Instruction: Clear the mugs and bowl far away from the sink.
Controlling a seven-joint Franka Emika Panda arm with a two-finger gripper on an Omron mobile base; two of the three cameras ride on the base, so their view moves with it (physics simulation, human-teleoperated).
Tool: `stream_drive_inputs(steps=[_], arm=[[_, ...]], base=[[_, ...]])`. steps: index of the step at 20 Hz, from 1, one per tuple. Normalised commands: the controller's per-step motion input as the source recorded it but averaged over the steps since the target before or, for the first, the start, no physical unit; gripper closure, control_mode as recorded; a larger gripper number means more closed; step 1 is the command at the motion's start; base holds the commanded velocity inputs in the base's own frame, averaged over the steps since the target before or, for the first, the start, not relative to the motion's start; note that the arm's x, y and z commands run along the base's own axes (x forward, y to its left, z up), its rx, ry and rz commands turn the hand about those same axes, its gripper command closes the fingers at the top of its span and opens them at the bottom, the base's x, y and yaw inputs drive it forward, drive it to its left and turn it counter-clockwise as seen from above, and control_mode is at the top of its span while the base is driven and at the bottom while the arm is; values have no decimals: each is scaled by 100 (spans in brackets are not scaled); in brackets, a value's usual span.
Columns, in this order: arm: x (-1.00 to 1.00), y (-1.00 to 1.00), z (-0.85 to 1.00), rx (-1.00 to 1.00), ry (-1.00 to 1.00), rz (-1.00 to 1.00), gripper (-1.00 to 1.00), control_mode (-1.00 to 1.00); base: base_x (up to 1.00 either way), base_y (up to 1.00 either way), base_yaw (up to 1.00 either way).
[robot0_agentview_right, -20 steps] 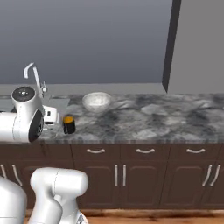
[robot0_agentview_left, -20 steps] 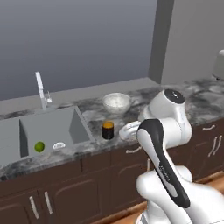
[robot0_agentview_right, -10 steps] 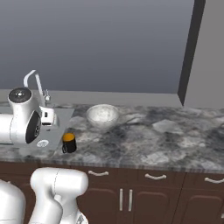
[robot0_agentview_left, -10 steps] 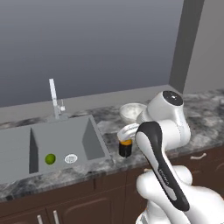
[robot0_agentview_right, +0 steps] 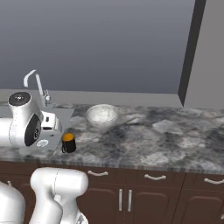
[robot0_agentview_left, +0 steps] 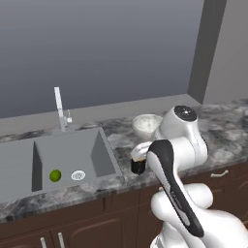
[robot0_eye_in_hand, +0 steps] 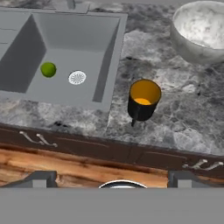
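We see the mug (robot0_eye_in_hand: 144,100) standing alone near the bench's (robot0_agentview_right: 175,148) front edge, just beside the sink (robot0_eye_in_hand: 65,57), with bare marbled surface on every side. The bowl (robot0_eye_in_hand: 197,35) sits behind it and apart, leaving a gap between them. To the right of the bowl the bench runs open. The tap (robot0_agentview_left: 60,109) rises behind the sink, and a lime (robot0_eye_in_hand: 48,69) lies in the basin.

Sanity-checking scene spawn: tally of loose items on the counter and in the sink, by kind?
Mug, dark outside with a yellow-orange interior, on the counter beside the sink: 1
Bowl, off-white speckled, on the counter: 1
Small green round fruit, in the sink basin near the drain: 1
Total: 3
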Motion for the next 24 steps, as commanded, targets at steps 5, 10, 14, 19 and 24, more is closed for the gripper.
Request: stream_drive_inputs(steps=[5, 10, 14, 19, 24], arm=[[-1, -4, -85, -16, 11, -34, -100, -100], [3, -9, -33, -2, 4, -21, -100, -100], [13, -1, -23, 0, 0, 0, -100, -100], [35, -1, -22, 0, 0, 1, -100, -100], [48, 0, -33, 0, 0, 6, -100, -100]], base=[[0, 0, 0], [0, 0, 0], [0, 0, 0], [0, 0, 0], [0, 0, 0]])
